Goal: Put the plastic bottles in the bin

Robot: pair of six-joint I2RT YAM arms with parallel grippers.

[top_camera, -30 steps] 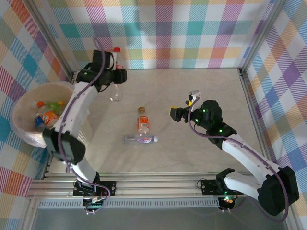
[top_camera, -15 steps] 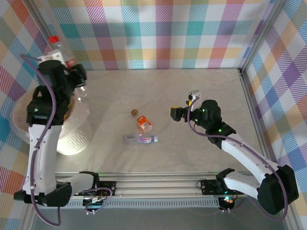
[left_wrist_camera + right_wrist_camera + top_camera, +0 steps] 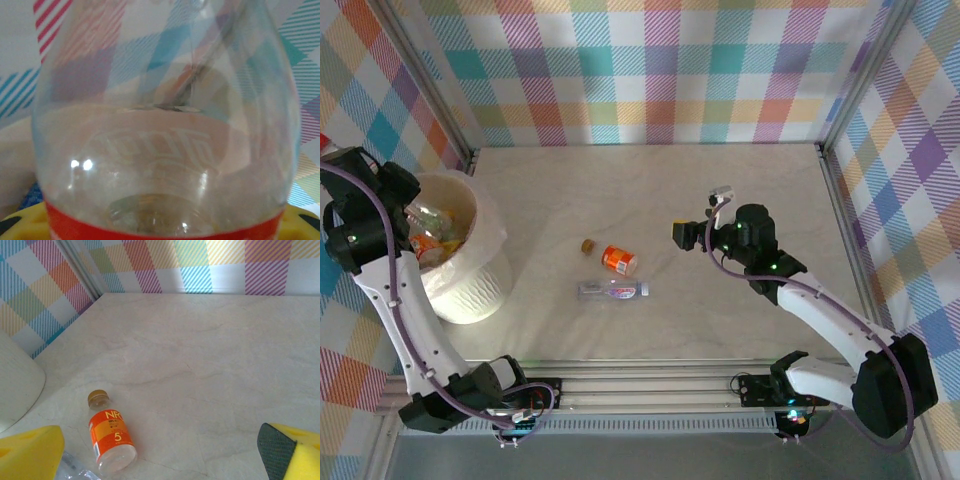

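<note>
Where the pale marbled table [image 3: 760,170] ends at its left edge, the large round white ribbed bin [image 3: 470,290] stands by the checked wall [image 3: 360,60]. The left gripper [image 3: 159,227] hangs at its rim, clamped on a clear plastic bottle with a red label band [image 3: 165,125]. Inside the bin's bag liner lie more bottles, some orange-labelled; their number cannot be told. Two bottles lie near the table's middle, just apart: a small orange-labelled bottle with a brown cap [image 3: 617,260] and, nearer the arms, a clear bottle on its side [image 3: 612,290]. Bare tabletop runs from them to the far and right edges. Right of them the right gripper [image 3: 160,455] hovers with jaws spread wide, holding nothing.
</note>
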